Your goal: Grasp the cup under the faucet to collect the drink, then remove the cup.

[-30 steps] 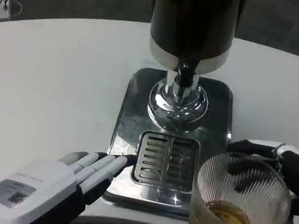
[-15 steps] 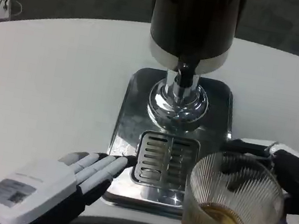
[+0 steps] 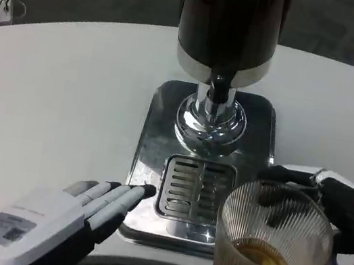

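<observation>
Right hand wrapped around ribbed glass cup, amber drink pooled at its bottom, held just right of the slotted drip grate. Left hand held above the white counter, fingers over the steel tray edge. Dark dispenser and faucet above.

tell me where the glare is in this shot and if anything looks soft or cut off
Head view: the brightest glare sits on the chrome dispenser base and the steel drip tray, which mirror the room. The ribbed glass cup shows amber drink through its wall; its bottom is cropped by the frame edge, as is the right hand holding it. The left hand looks slightly soft.
</observation>
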Robot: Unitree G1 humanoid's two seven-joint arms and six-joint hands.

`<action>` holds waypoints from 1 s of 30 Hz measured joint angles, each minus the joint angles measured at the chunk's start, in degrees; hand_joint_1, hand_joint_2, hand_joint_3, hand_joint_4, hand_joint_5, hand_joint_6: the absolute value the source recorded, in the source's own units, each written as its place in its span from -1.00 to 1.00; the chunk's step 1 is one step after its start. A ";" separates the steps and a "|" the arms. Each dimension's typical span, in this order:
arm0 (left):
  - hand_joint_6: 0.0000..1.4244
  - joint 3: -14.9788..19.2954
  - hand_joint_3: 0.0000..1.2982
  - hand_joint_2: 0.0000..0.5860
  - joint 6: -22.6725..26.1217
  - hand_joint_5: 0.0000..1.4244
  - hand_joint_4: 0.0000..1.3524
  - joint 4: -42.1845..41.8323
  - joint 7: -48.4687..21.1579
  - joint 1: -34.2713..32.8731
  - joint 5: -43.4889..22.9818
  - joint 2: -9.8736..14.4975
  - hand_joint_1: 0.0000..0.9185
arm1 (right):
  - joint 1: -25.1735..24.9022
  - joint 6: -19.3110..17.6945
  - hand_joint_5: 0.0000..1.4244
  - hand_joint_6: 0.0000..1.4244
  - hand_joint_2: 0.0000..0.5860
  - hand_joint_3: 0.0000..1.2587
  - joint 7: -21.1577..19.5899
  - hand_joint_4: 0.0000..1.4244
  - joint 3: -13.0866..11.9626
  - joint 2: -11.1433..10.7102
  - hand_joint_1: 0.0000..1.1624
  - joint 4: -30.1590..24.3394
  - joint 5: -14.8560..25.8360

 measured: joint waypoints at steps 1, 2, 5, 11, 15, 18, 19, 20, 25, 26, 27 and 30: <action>-1.00 0.00 -1.00 -0.77 0.00 -1.00 -1.00 0.00 0.00 0.18 0.00 0.00 -1.00 | 0.07 0.00 1.00 1.00 -0.21 0.69 0.00 0.80 -0.01 0.01 0.60 0.00 0.00; -1.00 0.00 -1.00 -0.77 0.00 -1.00 -1.00 0.00 0.00 0.34 0.00 0.00 -1.00 | 0.18 0.00 1.00 1.00 -0.20 0.69 0.00 0.80 -0.02 0.01 0.60 0.00 0.00; -1.00 0.01 -1.00 -0.77 0.00 -1.00 -1.00 -0.03 0.00 0.41 0.00 0.00 -1.00 | 0.48 0.00 1.00 1.00 -0.20 0.69 -0.01 0.80 -0.10 0.03 0.60 0.00 0.01; -1.00 0.01 -1.00 -0.77 0.00 -1.00 -1.00 -0.05 0.00 0.41 0.01 0.00 -1.00 | 0.55 0.00 1.00 1.00 -0.19 0.69 -0.13 0.80 -0.33 0.09 0.60 -0.01 0.03; -1.00 0.00 -1.00 -0.77 0.00 -1.00 -1.00 -0.05 0.00 0.41 0.01 0.00 -1.00 | 0.62 0.00 1.00 1.00 -0.19 0.69 -0.14 0.80 -0.38 0.09 0.60 -0.02 0.04; -1.00 0.00 -1.00 -0.77 0.00 -1.00 -1.00 -0.05 0.00 0.41 0.01 0.00 -1.00 | 0.64 0.00 1.00 1.00 -0.19 0.69 -0.15 0.80 -0.40 0.09 0.59 -0.02 0.05; -1.00 0.00 -1.00 -0.77 0.00 -1.00 -1.00 -0.05 0.00 0.41 0.01 0.00 -1.00 | 0.64 0.00 1.00 1.00 -0.19 0.69 -0.14 0.80 -0.40 0.09 0.59 -0.02 0.05; -1.00 0.00 -1.00 -0.77 0.00 -1.00 -1.00 -0.05 0.00 0.41 0.01 0.00 -1.00 | 0.64 0.00 1.00 1.00 -0.19 0.69 -0.15 0.80 -0.40 0.09 0.59 -0.02 0.05; -1.00 0.00 -1.00 -0.77 0.00 -1.00 -1.00 -0.05 0.00 0.32 0.01 0.00 -1.00 | 0.60 0.00 1.00 1.00 -0.19 0.69 -0.16 0.80 -0.41 0.09 0.59 -0.02 0.04; -1.00 0.00 -1.00 -0.77 0.00 -1.00 -1.00 -0.05 0.00 0.30 0.01 0.00 -1.00 | 0.59 0.00 1.00 1.00 -0.18 0.69 -0.16 0.80 -0.41 0.09 0.59 -0.02 0.04; -1.00 0.00 -1.00 -0.77 0.00 -1.00 -1.00 -0.05 0.00 0.27 0.01 0.00 -1.00 | 0.54 0.00 1.00 1.00 -0.18 0.69 -0.16 0.80 -0.40 0.09 0.59 -0.02 0.04; -1.00 0.00 -1.00 -0.77 0.01 -1.00 -1.00 -0.05 0.00 0.14 0.01 0.00 -1.00 | 0.15 0.00 1.00 1.00 -0.18 0.69 -0.17 0.80 -0.39 0.09 0.59 -0.02 0.04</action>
